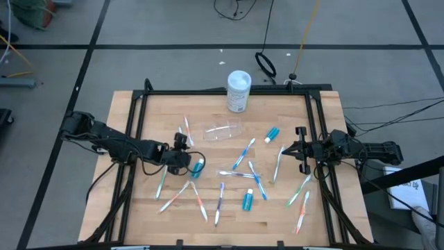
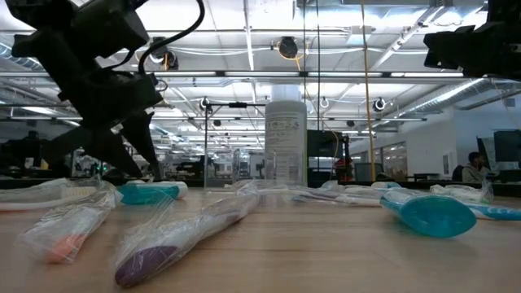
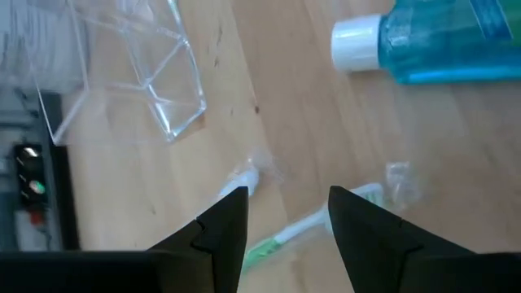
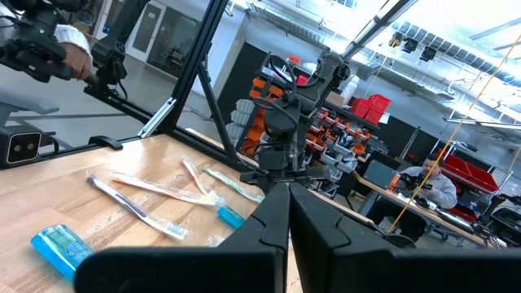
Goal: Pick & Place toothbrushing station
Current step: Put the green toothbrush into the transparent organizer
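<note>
The clear plastic divided holder sits with nothing inside it, just in front of the upright white tub [image 1: 238,91] at the tabletop [image 1: 139,201] back edge. Toothbrushes [image 1: 243,153] and teal toothpaste tubes [image 1: 248,201] lie scattered across the middle and front. The left end effector [image 1: 186,151], fingers spread, hovers beside one tube [image 1: 198,167]. The right end effector [image 1: 297,149] sits by the right edge with fingers pressed together.
</note>
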